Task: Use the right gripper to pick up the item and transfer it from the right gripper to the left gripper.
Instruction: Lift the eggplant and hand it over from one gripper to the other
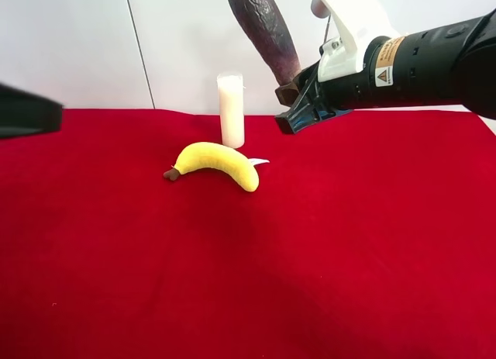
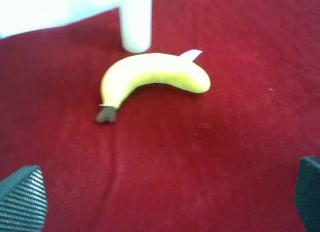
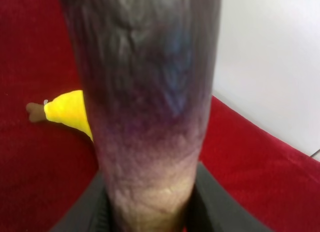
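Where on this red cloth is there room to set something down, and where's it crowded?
Free: the whole front of the red cloth, camera-side of the banana, and the stretch beneath the raised right gripper. Crowded: around the banana and candle at the back.

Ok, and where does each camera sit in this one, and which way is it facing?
Exterior high: mounted high off the arms, looking down across the red cloth toward a white wall; it shows the right gripper holding the eggplant aloft.
Right wrist: on the right arm, looking along the eggplant, whose base sits in the gripper.
Left wrist: on the left arm, looking down at the banana and candle; the open left gripper shows in the corners.
Shared: the banana appears in all three.
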Tool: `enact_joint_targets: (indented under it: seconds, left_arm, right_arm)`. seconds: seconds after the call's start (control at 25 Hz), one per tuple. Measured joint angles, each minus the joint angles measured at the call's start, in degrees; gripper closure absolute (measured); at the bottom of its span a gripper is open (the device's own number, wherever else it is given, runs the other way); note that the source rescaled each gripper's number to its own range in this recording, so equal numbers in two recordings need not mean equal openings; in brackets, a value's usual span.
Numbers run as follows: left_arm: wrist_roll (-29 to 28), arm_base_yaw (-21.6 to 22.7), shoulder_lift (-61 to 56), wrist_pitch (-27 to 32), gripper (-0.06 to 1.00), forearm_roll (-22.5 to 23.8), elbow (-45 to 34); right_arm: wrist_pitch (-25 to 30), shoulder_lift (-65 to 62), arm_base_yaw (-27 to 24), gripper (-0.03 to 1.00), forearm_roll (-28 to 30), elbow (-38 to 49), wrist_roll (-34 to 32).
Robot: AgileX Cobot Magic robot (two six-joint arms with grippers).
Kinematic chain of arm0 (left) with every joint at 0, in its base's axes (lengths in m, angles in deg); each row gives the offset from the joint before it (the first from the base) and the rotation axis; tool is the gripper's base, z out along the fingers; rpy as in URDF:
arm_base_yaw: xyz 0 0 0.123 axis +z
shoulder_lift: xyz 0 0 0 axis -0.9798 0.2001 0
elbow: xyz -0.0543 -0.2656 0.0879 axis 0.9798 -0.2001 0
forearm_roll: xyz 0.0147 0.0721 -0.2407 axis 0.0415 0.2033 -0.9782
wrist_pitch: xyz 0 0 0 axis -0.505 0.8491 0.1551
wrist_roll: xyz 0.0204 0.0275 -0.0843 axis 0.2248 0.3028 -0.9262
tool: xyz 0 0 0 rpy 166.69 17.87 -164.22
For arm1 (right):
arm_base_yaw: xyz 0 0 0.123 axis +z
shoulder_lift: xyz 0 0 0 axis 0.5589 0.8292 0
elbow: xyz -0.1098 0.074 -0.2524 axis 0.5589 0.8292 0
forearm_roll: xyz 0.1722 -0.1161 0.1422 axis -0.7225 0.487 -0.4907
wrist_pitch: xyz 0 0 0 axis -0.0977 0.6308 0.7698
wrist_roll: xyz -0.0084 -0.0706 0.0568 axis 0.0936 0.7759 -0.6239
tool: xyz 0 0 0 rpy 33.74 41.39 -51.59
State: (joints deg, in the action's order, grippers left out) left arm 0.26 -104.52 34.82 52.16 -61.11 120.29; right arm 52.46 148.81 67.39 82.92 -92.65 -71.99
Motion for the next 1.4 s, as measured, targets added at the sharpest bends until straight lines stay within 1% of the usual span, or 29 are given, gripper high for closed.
enact_joint_targets:
  seconds: [0.12,0.28,0.52,0.88,0.96,1.08,1.2,1.4]
  left_arm:
    - [-0.04,-3.71,4.72,-1.38,-0.06,1.98,3.74]
    - [-0.46,-6.9,10.11,-2.64,-0.06,2.37,7.04]
    - [-1.64,-8.82,16.7,-4.89,-0.06,2.56,10.55]
    - [-2.65,-13.3,24.61,-6.23,-0.06,4.43,20.28]
    - [-2.65,-14.13,26.51,-7.85,-0.06,5.29,21.4]
    - [-2.53,-15.24,28.62,-11.81,-0.06,5.82,21.77]
    - [-1.23,-15.63,30.32,-16.16,-0.06,5.96,21.77]
    - [1.88,-16.23,32.65,-21.29,-0.06,6.13,21.77]
  right_arm:
    - [0.0,0.0,0.0,0.97,0.0,0.0,0.0]
    - [0.0,0.0,0.0,0.97,0.0,0.0,0.0]
    - [0.0,0.0,0.0,0.97,0.0,0.0,0.0]
    - [0.0,0.0,0.0,0.97,0.0,0.0,0.0]
    - [0.0,0.0,0.0,0.97,0.0,0.0,0.0]
    - [0.0,0.0,0.0,0.97,0.0,0.0,0.0]
    - [0.0,0.0,0.0,0.97,0.0,0.0,0.0]
    - [0.0,0.0,0.0,0.97,0.0,0.0,0.0]
